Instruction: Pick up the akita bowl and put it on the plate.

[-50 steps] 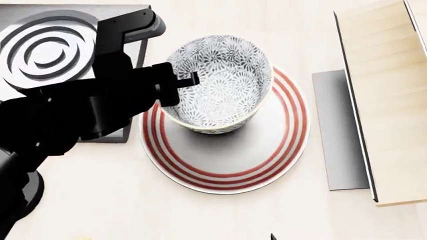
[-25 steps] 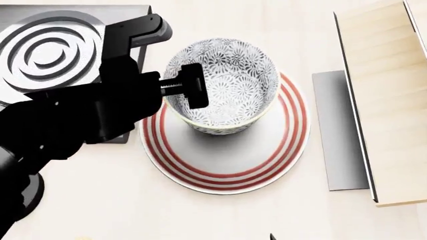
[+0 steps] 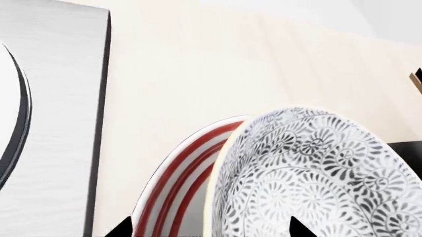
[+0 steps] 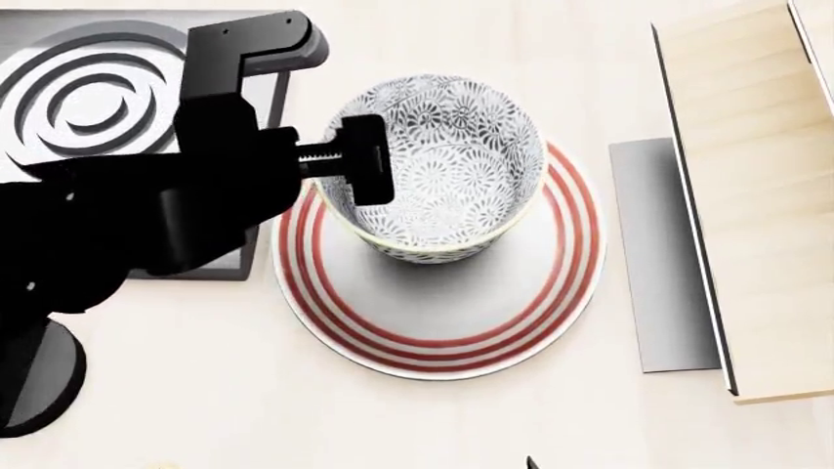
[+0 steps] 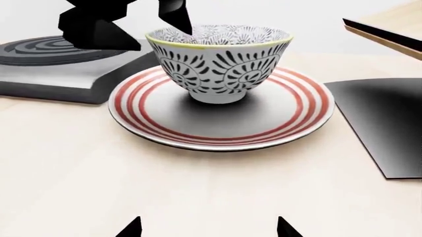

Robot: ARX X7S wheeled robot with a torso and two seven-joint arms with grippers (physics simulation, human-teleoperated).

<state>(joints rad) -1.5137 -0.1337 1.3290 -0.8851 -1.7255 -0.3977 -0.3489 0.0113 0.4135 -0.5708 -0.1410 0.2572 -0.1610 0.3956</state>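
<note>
The bowl (image 5: 219, 61) stood upright on the plate (image 5: 223, 136), so placing looked done. The left gripper (image 4: 342, 168) straddled its rim, jaws apart, gripping nothing. Next it should lift clear without tipping the bowl. The right gripper's (image 5: 207, 228) jaws were apart, empty.

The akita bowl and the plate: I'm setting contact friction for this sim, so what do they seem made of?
The akita bowl looks like glazed ceramic: smooth white walls, a printed grey-black floral pattern, a pale yellowish rim. The plate also looks like glazed ceramic, white with red rings. Both are renders, so this is only appearance.
</note>
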